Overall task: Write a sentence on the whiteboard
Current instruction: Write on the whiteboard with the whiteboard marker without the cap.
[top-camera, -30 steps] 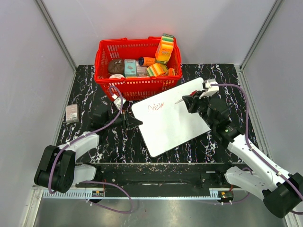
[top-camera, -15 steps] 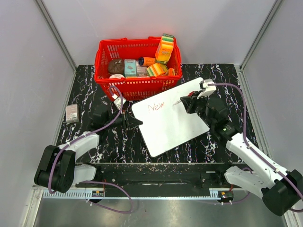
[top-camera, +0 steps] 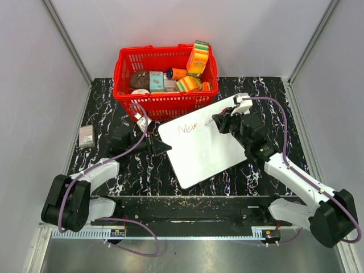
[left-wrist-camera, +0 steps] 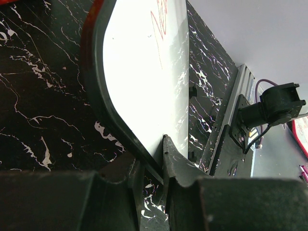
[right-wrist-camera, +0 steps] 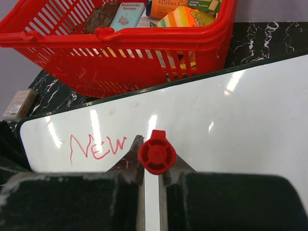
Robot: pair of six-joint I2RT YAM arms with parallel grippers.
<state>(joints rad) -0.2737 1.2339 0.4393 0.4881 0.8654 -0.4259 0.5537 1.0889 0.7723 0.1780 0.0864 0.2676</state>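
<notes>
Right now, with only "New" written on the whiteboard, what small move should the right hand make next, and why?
Probably lower the marker tip onto the whiteboard just right of "New" and start the next word. The right hand holds the marker over bare white there, and the left hand pinches the board's edge, steadying it.

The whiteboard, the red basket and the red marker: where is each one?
whiteboard [top-camera: 202,153], top external view, bare white middle.
red basket [right-wrist-camera: 183,34], right wrist view, front rim.
red marker [right-wrist-camera: 157,155], right wrist view, round rear end.
</notes>
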